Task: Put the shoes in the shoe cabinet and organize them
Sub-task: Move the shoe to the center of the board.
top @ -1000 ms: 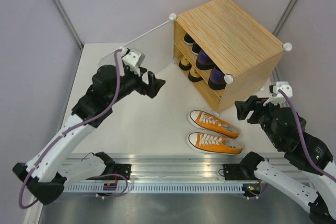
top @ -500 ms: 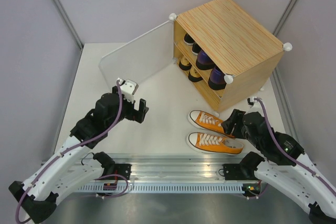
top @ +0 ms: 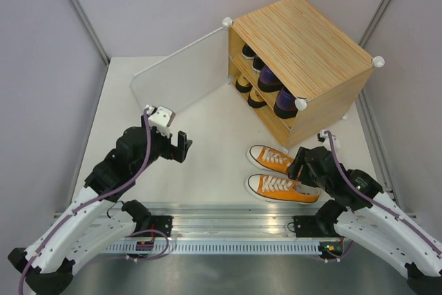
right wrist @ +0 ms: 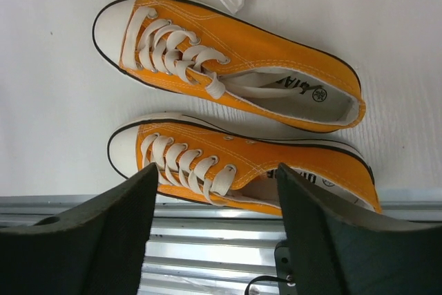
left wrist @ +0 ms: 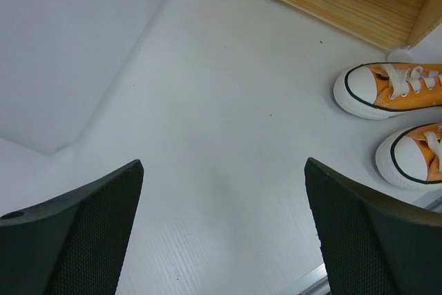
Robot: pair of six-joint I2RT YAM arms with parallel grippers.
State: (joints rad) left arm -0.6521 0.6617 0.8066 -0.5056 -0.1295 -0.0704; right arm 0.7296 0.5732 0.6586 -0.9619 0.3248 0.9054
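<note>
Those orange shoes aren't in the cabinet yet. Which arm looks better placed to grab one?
The right. Its hand hangs open directly over the orange sneakers, above the nearer one's laces. The left hand, also open, is off over bare table, apart from them.

Two orange sneakers [right wrist: 228, 46] lie upright, side by side on the tabletop [right wrist: 55, 101] under the right pincer [right wrist: 215, 177], the nearer one between its spread fingers [right wrist: 97, 240]. Beyond the pincer the wooden cabinet [top: 304, 39] stands open, shoes [top: 268, 79] inside.
</note>
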